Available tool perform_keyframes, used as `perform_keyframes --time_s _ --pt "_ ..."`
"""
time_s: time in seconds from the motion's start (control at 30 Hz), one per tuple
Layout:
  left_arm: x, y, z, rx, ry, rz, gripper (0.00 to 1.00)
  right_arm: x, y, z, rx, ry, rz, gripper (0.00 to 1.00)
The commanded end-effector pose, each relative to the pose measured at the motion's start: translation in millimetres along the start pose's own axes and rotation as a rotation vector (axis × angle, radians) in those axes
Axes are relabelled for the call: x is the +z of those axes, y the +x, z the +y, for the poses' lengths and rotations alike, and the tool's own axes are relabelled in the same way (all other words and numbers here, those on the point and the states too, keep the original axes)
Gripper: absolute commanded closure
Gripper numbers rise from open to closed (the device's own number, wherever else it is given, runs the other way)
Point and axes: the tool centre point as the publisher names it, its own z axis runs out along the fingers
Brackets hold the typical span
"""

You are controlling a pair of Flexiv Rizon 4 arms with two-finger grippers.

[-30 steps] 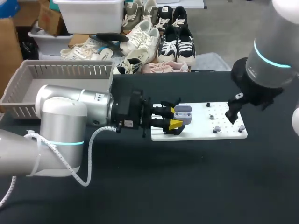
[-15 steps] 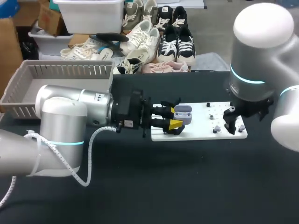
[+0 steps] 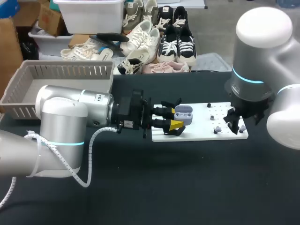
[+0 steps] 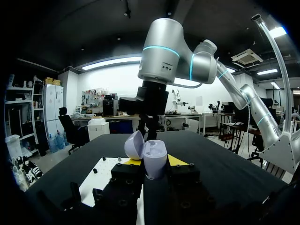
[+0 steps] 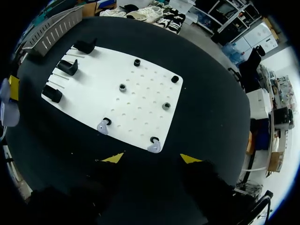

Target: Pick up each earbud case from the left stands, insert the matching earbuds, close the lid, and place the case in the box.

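– Holding a small pale-lilac hard-plastic earbud case (image 4: 154, 161) in the left jaws, clamped on its lower shell from two sides, with the rounded lid (image 4: 134, 145) hinged open, over the left end of the flat white perforated board (image 3: 201, 133). Any worry about the grip?

– Looks light and stiff, but smooth and rounded, so probably slippery. Best pinched low on the body, clear of the hinge. Likely no need to squeeze hard.

– And the lid?

– Seems the weak part. Better not pushed sideways. Safer pressed down from the top when shutting.

– Where to find the earbuds?

– Resting at the board's right edge, well apart from the case: one tiny grey-lilac earbud (image 5: 103, 125) and a second earbud (image 5: 153, 146) beside it. Both just ahead of the right jaws, spread open above the black cloth-covered worktop (image 3: 140, 187) with nothing between them.

– How to take one?

– Tiny and glossy, so easy to flick away, judging by the look. Would come straight down and nip gently across the bulb, without scraping the board.

– And then?

– Needs lining up with the matching hollow in the case; hollows visible in the head view. Three black stands (image 5: 68, 67) at the board's left end, near the case. Grey slatted plastic basket (image 3: 28, 89) further left, presumably the box for the finished case.
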Motion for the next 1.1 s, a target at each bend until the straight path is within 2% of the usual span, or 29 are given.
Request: perform_keyframes --time_s 0.03,0.13,0.17,0.33,0.43,1.1 --pt "0.3 0.8 0.1 0.001 -0.001 -0.002 1.00 6.1 -3.9 1.3 0.001 -0.001 0.007 0.44" --pt "0.3 0.8 0.1 0.001 -0.001 -0.002 1.00 8.5 -3.7 1.4 0.001 -0.003 0.010 0.46" --pt "0.3 0.8 0.1 0.001 -0.001 -0.002 1.00 9.1 -3.5 1.5 0.002 -0.004 0.011 0.50" --pt "0.3 0.8 0.1 0.001 -0.001 -0.002 1.00 13.2 -2.3 1.5 0.006 -0.005 0.015 0.51" --pt "0.3 0.8 0.1 0.001 -0.001 -0.002 1.00 16.4 -1.5 0.4 0.011 -0.004 0.017 0.56" --pt "0.3 0.8 0.1 0.001 -0.001 -0.002 1.00 24.9 -4.4 -1.1 0.027 -0.002 0.018 0.63"
